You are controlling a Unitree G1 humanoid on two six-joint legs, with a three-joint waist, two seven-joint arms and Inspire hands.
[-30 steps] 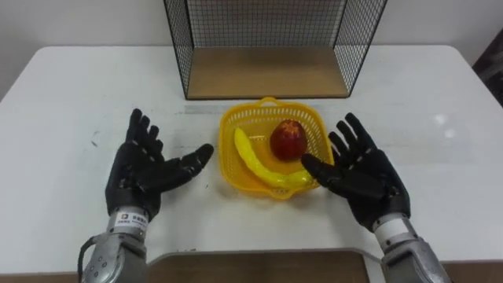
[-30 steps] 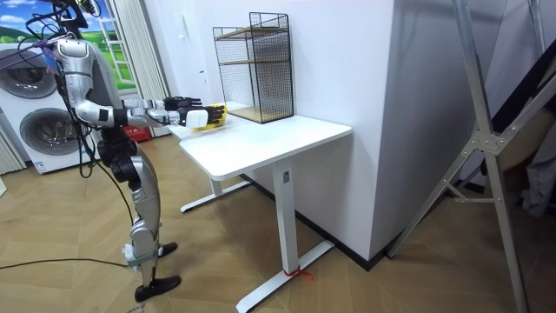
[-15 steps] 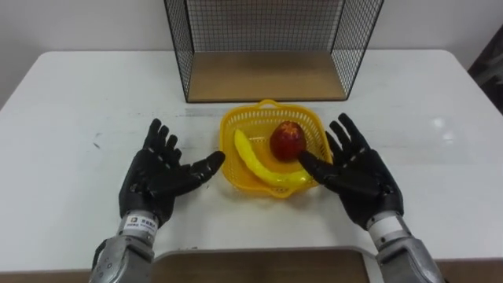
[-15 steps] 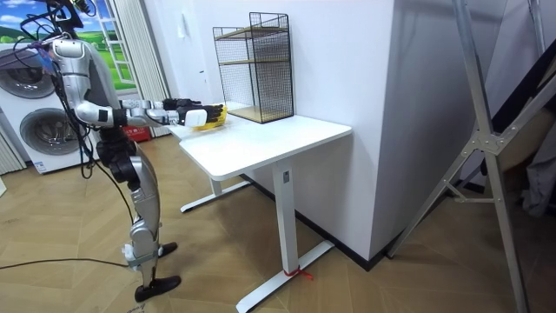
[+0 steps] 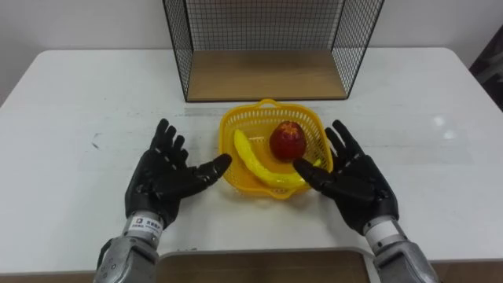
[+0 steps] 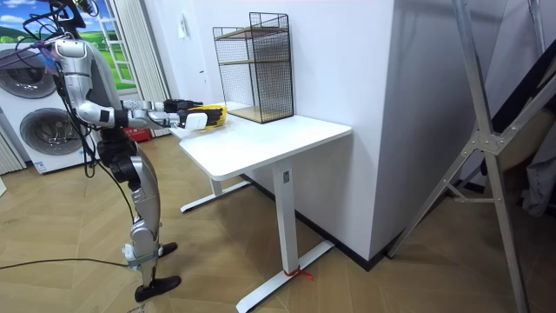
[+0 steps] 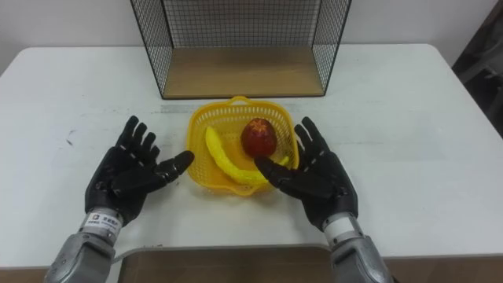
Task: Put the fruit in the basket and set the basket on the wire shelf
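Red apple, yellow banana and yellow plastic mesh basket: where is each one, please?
Red apple [image 5: 288, 140], left eye view, middle of its skin.
Yellow banana [image 5: 255, 163], left eye view, middle of its length.
Yellow plastic mesh basket [image 5: 250, 119], left eye view, its back wall.

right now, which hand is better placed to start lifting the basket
Right, narrowly: the right hand, open, has palm and thumb at the basket rim beside the banana. The left hand, also open, reaches the opposite rim with its thumb tip only.

A yellow basket [image 5: 273, 149] on the tabletop [image 5: 71, 110] holds a red apple [image 5: 288, 140] and banana [image 5: 259, 162]; the black wire shelf [image 5: 267, 47] stands just beyond.
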